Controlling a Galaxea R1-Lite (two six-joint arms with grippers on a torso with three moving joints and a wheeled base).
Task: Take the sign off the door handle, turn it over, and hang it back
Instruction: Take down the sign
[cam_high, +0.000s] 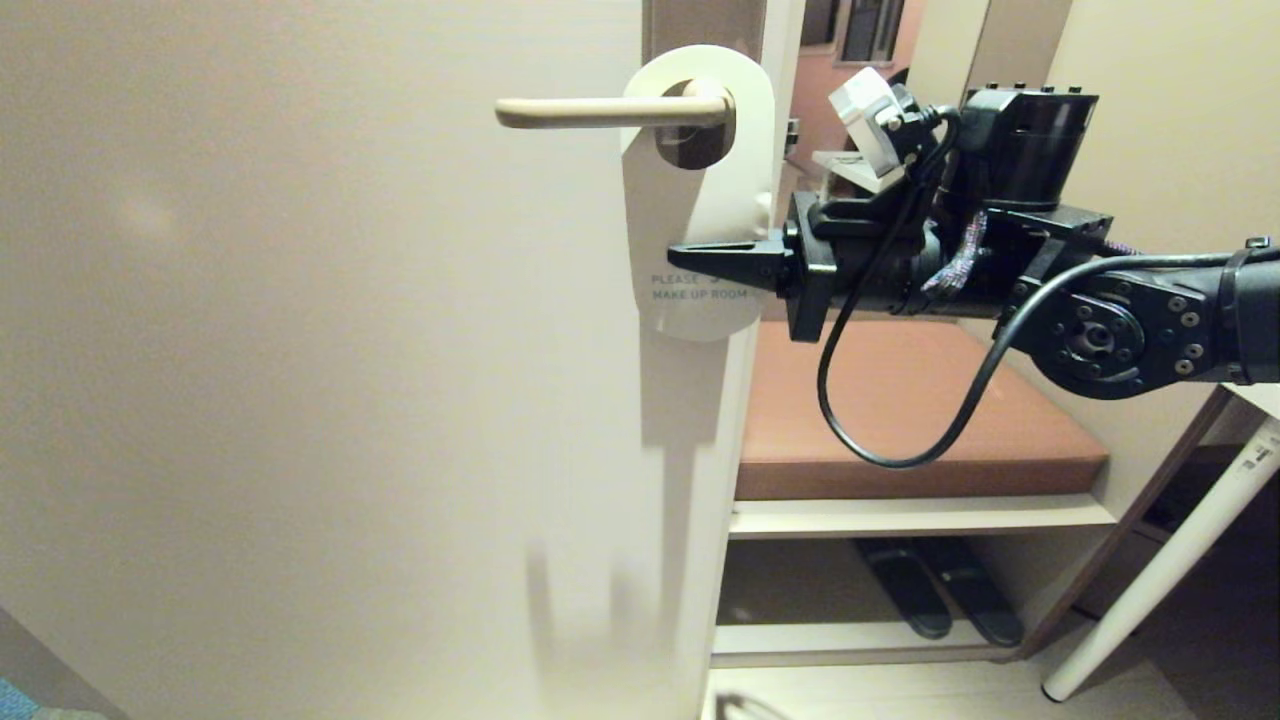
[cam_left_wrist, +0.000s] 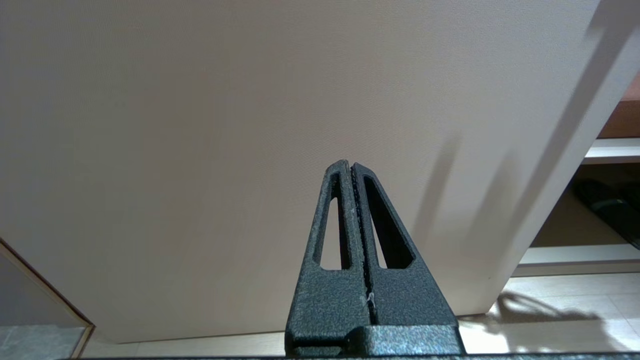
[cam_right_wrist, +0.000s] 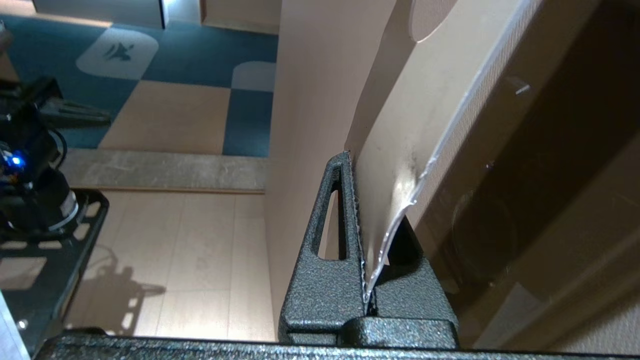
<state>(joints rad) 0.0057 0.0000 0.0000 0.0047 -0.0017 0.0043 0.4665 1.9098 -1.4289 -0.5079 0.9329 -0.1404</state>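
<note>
The right end effector (cam_high: 690, 262) pinches the sign (cam_high: 700, 215), hung white-face-out on the door handle (cam_high: 600, 112).

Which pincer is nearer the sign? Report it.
Right. The right pincer is clamped on the sign at its edge; the left pincer faces the bare door lower down, away from it.

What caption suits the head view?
Right gripper pinches the white "make up room" sign hanging on the door handle.

Sign (cam_high: 700, 200) hangs on door handle (cam_high: 600, 112) (bench (cam_high: 900, 400) behind).
</note>
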